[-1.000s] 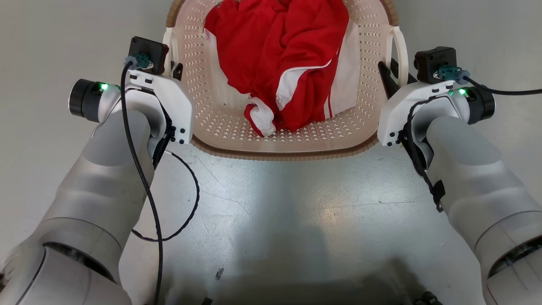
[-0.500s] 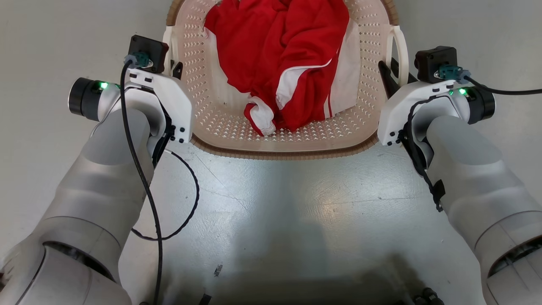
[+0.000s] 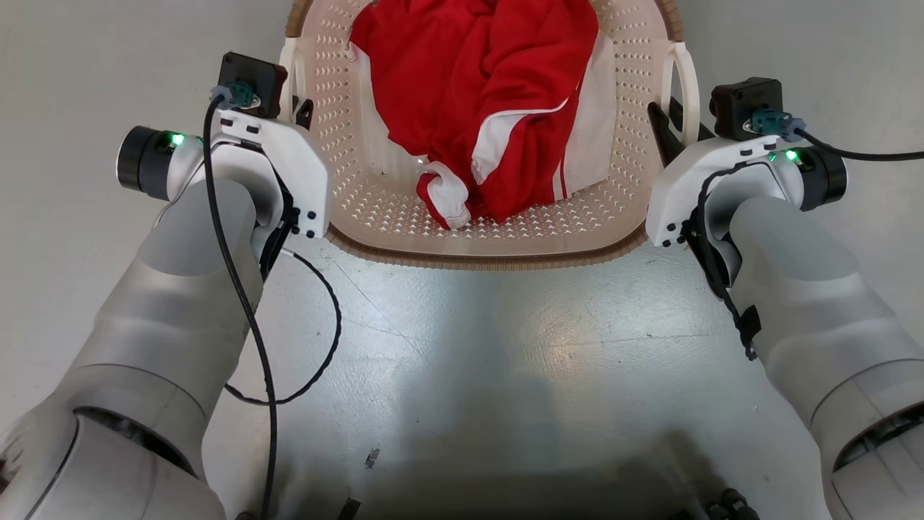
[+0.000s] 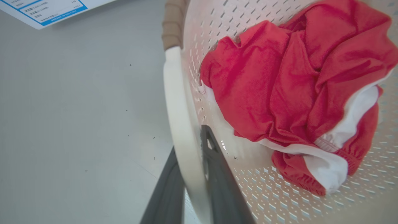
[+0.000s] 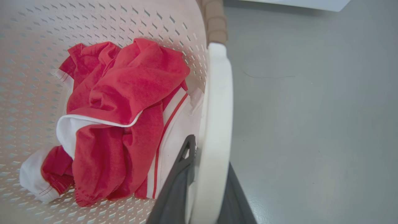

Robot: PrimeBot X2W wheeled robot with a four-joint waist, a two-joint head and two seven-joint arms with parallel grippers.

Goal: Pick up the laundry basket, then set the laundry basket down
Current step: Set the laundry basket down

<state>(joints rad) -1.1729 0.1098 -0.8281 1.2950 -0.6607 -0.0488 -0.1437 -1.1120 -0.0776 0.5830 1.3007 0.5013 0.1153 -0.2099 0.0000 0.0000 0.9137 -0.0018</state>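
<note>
The laundry basket (image 3: 361, 180), cream and perforated with a brown rim, lies at the top centre of the head view with a red and white garment (image 3: 491, 94) inside. My left gripper (image 3: 299, 115) is shut on the basket's left white loop handle (image 3: 287, 72). In the left wrist view, the dark fingers (image 4: 217, 174) pinch that handle (image 4: 178, 102). My right gripper (image 3: 668, 123) is shut on the right handle (image 3: 686, 79). The right wrist view has both fingers (image 5: 177, 180) flanking the white handle (image 5: 217, 109). I cannot tell whether the basket touches the floor.
Grey glossy floor (image 3: 476, 361) spreads below and around the basket. A loose black cable (image 3: 317, 347) hangs from my left arm. A white panel with a blue-edged label (image 4: 46, 9) stands at the far edge of the left wrist view.
The whole head picture has shifted slightly upward, arms and basket together. Both grips on the handles are unchanged.
</note>
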